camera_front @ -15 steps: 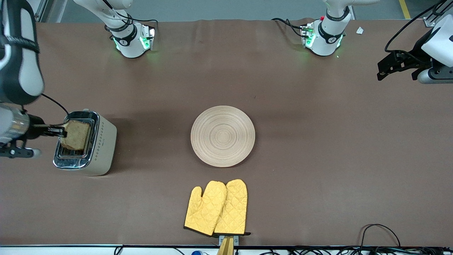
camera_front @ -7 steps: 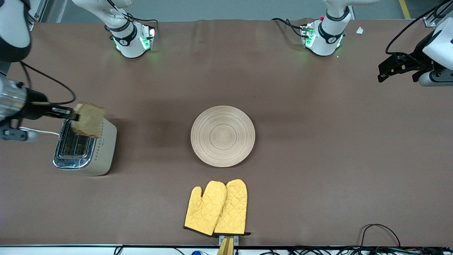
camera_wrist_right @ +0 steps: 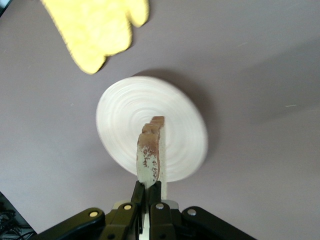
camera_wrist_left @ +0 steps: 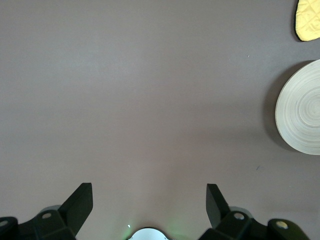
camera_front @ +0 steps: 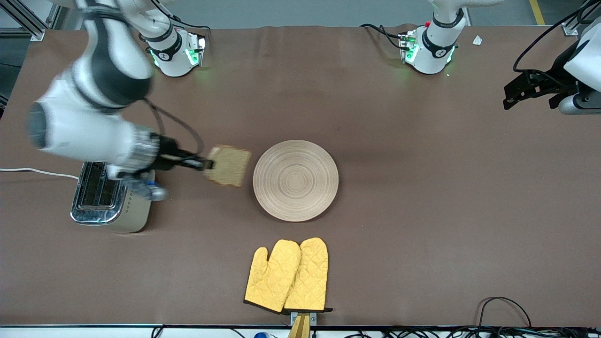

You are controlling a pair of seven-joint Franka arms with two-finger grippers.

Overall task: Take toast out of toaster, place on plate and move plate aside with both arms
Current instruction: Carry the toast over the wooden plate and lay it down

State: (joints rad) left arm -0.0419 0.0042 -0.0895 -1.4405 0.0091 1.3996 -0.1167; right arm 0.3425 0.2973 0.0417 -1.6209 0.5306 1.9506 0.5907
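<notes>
Right hand (camera_front: 206, 164) clamps toast (camera_front: 228, 165) over table beside bare plate (camera_front: 296, 180) — left hand (camera_wrist_left: 149, 200) wide, waiting

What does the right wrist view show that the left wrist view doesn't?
Only the right wrist view: the toast, seen edge-on and clamped in the right gripper, up in the air with the plate past it.

Only the left wrist view: the left gripper, open over bare table, holding nothing.

Both: the wooden plate, cut off at the frame edge in the left wrist view, the yellow oven mitts and the brown table surface.
</notes>
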